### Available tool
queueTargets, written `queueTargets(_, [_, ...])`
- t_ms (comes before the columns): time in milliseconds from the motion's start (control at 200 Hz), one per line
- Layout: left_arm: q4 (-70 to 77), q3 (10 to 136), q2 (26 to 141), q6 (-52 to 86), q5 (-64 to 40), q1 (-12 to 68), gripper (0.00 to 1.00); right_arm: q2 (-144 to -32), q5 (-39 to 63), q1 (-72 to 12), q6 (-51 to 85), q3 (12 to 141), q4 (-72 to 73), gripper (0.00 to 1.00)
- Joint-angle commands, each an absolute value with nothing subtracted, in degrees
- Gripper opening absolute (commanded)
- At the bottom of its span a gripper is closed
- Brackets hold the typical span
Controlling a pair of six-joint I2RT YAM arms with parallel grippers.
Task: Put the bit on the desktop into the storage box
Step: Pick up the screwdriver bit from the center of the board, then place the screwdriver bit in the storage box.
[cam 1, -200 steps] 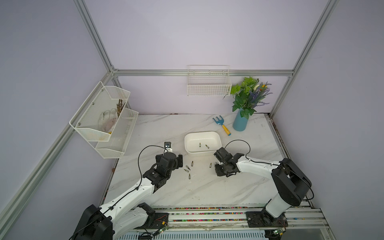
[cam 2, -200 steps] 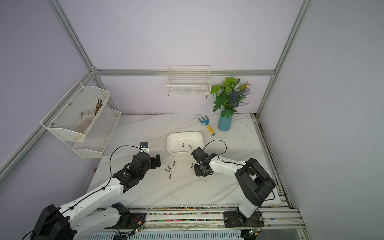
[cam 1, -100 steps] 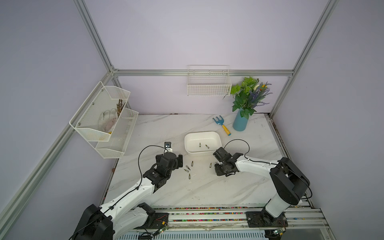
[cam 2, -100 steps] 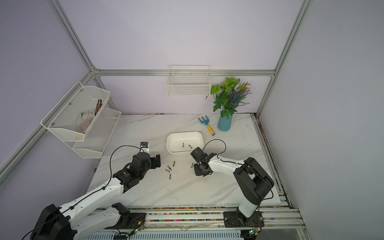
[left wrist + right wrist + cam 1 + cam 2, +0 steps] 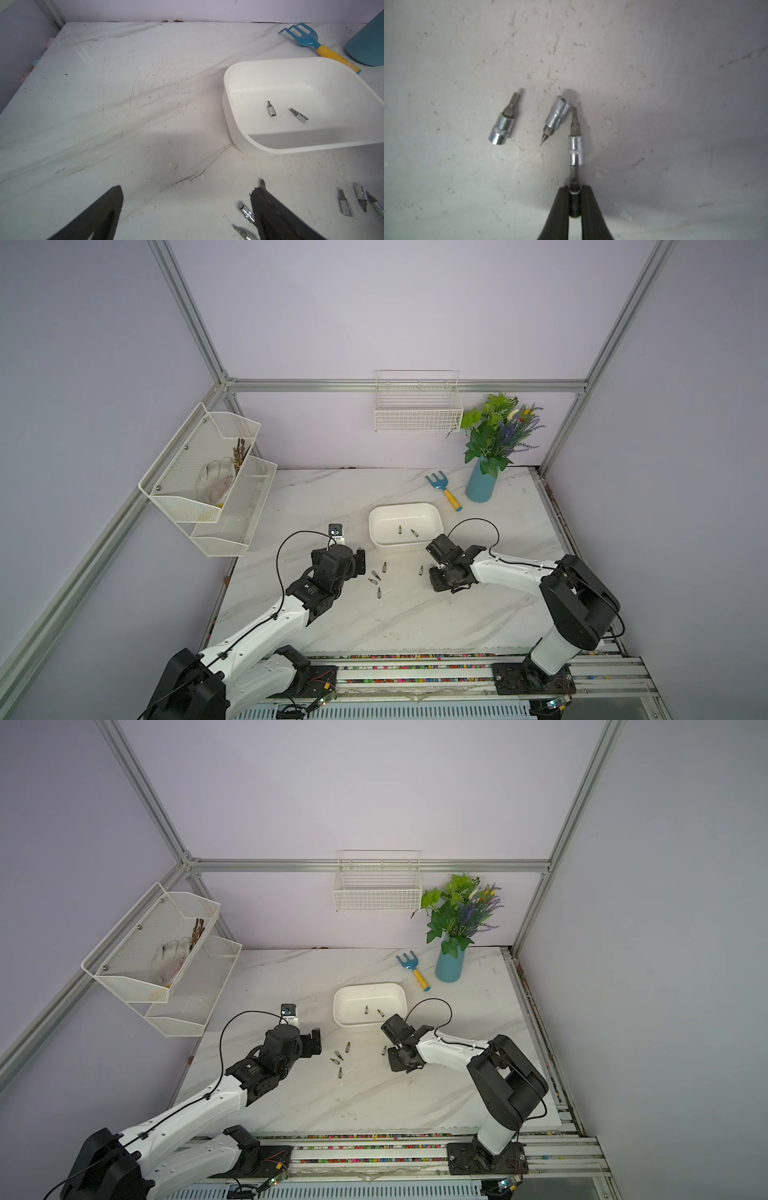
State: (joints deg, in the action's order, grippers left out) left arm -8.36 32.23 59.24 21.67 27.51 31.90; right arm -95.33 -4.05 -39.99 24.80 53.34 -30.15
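Right wrist view first: the right gripper (image 5: 574,190) has its black fingers pressed in on a short dark-shafted metal bit (image 5: 572,178), held low over the white marble-look desktop (image 5: 415,626). Three chrome socket bits (image 5: 557,113) lie loose just beyond it, one in line with its tip and so close I can't tell if they touch.

In both top views that grip sits right of centre, just on the near side of the shallow white plastic storage box (image 5: 405,504) (image 5: 370,1027), whose near wall is the closest edge. Two bits (image 5: 400,529) already lie inside the box.

Room to move: there's bare marble left of the box and a wide bare strip along the near side. The far right holds the blue vase of green leaves (image 5: 480,489) and the blue-and-yellow hand rake (image 5: 442,491).

Against a second ago, nothing on the table has shifted and both arms sit almost as they were.

Right arm: elbow folded high at near right, forearm reaching left, wrist tipped down. The left arm stretches in from near left, with the left gripper (image 5: 187,188) fingers spread wide beside another scatter of bits (image 5: 376,576)
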Motion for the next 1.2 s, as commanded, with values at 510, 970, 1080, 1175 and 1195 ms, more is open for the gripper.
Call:
queueTargets(510, [-6.6, 32.5, 58.9, 21.2, 28.5, 31.6, 1.0, -87.2, -7.6, -40.2, 22.5, 62.5, -32.8, 0.11])
queueTargets(970, [-6.7, 32.3, 58.8, 21.3, 28.2, 31.6, 1.0, -104.5, -10.5, -38.9, 20.8, 79.6, -23.9, 0.1])
queueTargets(1080, [-6.3, 32.1, 58.5, 21.3, 27.9, 31.6, 1.0, -108.2, -10.2, -37.9, 20.5, 82.7, -23.1, 0.1])
queueTargets(1175, [-6.1, 32.0, 58.6, 21.3, 27.4, 31.6, 1.0, -110.7, -9.4, -37.0, 20.5, 84.9, -22.4, 0.09])
queueTargets(1195, [-6.1, 32.0, 58.6, 21.3, 27.2, 31.6, 1.0, -111.1, -9.1, -36.7, 20.5, 85.3, -22.3, 0.09])
